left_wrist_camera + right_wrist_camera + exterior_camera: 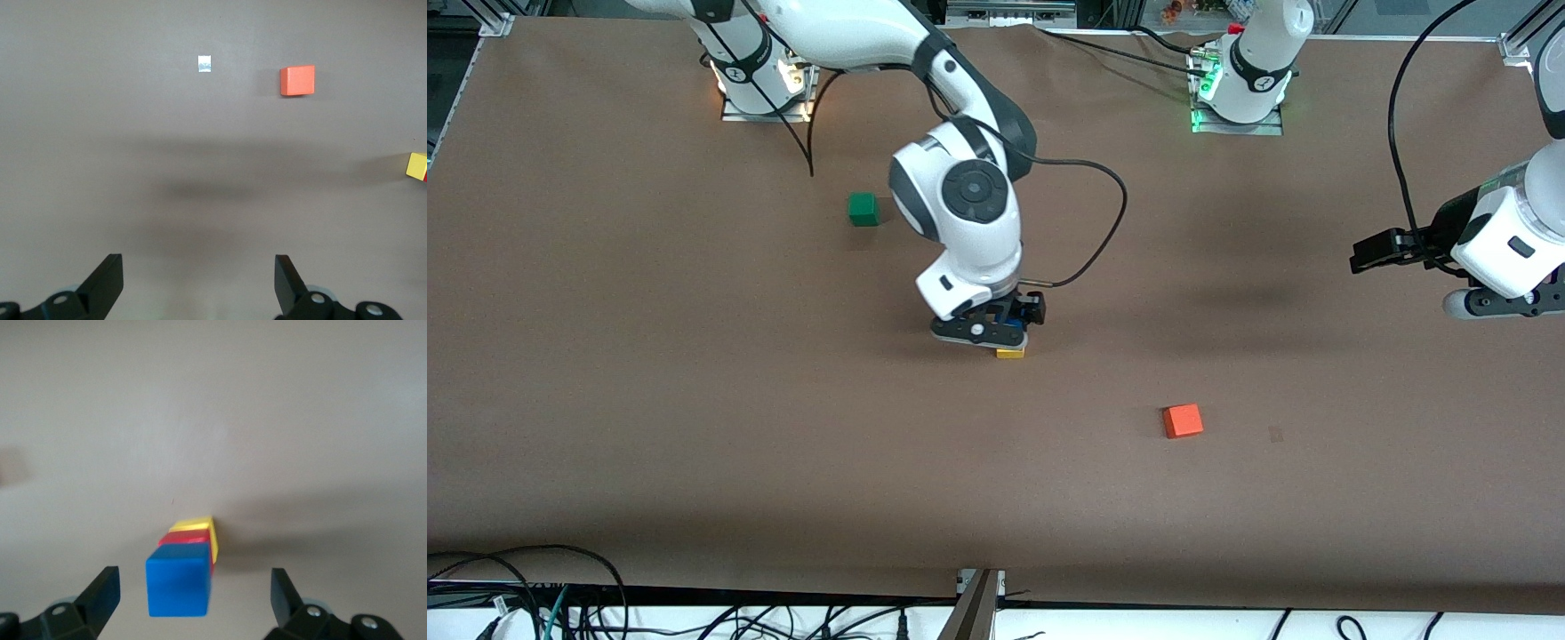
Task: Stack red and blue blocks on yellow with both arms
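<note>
In the right wrist view the blue cube (179, 587) sits on the red cube (188, 539), which sits on the yellow cube (197, 525), as one stack on the table. My right gripper (193, 581) is open above the blue cube, with both fingers apart from it. In the front view the right gripper (996, 333) is low over the stack mid-table. Only the yellow cube (1010, 353) and a bit of blue (1009, 313) show there; the red cube is hidden. My left gripper (1507, 311) waits open and empty (198, 267) above the left arm's end of the table.
A green cube (863, 209) lies farther from the front camera, toward the right arm's end. An orange-red cube (1183, 420) lies nearer to the camera than the stack and also shows in the left wrist view (297, 80). A small tape mark (1276, 434) is beside it.
</note>
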Tool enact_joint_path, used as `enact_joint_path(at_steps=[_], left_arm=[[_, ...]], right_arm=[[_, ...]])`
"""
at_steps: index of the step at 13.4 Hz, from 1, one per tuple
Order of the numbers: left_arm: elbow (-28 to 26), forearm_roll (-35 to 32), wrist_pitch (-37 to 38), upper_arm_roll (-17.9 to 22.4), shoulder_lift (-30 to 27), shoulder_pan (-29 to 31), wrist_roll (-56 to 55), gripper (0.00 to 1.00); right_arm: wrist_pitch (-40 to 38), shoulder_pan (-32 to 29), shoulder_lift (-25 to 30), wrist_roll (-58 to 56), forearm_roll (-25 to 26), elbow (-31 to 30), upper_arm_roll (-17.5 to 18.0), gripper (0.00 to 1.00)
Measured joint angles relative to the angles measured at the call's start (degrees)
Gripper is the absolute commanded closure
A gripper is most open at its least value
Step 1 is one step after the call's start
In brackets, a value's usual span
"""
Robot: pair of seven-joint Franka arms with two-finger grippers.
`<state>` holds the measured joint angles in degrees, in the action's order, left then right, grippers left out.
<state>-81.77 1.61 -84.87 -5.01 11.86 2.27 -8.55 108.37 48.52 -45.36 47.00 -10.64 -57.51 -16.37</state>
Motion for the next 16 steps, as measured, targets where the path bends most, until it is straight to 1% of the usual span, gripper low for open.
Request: enact_joint_path(at_steps=[2, 4, 6, 7, 8, 10, 12, 14, 16], left_arm=[[0.0, 0.0, 0.0, 0.0, 0.0, 0.0, 0.0, 0.0], [0.0, 0.0, 0.0, 0.0, 0.0, 0.0, 0.0, 0.0], [0.0, 0.0, 0.0, 0.0, 0.0, 0.0, 0.0, 0.0], [0.0, 0.0, 0.0, 0.0, 0.0, 0.0, 0.0, 0.0], [0.0, 0.0, -0.1, 0.0, 0.0, 0.1, 0.0, 0.0], [0.0, 0.0, -0.1, 0.0, 0.0, 0.1, 0.0, 0.0], [0.0, 0.0, -0.1, 0.0, 0.0, 0.0, 0.0, 0.0], [0.0, 0.0, -0.1, 0.0, 0.0, 0.1, 0.0, 0.0], [0.0, 0.0, -0.1, 0.1, 0.0, 0.1, 0.0, 0.0]], right_arm=[[-6.3, -5.7, 5.2, -1.5, -0.8, -0.1, -0.6, 0.0], [-14.0, -13.8, 9.3, -9.0, -4.7, -0.2, -0.8, 0.0], [-20.7, -21.1, 13.0, -16.8, -6.2, -1.0, -0.9, 0.0], [-22.3, -23.8, 15.2, -20.2, -6.4, -2.7, -0.9, 0.0], [-22.9, -25.5, 18.1, -22.7, -6.5, -5.7, -1.4, 0.0], [-23.1, -26.3, 24.4, -25.7, -5.9, -13.5, -3.2, 0.0], [-22.2, -26.2, 30.2, -27.0, -2.2, -20.7, -3.3, 0.0], [-19.9, -25.7, 34.6, -28.1, 1.0, -27.1, -3.2, 0.0], [-16.7, -25.6, 37.8, -30.7, 2.8, -32.5, -3.1, 0.0]])
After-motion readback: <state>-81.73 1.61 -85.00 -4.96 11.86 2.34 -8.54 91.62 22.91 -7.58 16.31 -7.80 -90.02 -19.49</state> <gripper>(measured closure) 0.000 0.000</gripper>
